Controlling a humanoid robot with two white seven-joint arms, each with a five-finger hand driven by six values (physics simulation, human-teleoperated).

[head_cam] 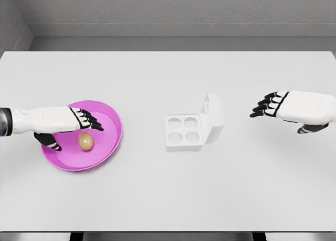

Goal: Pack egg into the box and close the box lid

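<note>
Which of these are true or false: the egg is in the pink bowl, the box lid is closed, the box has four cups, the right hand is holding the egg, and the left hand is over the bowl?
1. The egg lies in the pink bowl. True.
2. The lid of the box is closed. False: the lid stands open on the box's right side.
3. The box has four cups, all without eggs. True.
4. The right hand holds the egg. False: it is over bare table to the right of the box, fingers spread, holding nothing.
5. The left hand is over the bowl, just beside the egg. True; its fingers are open and not yet closed on the egg.
</note>
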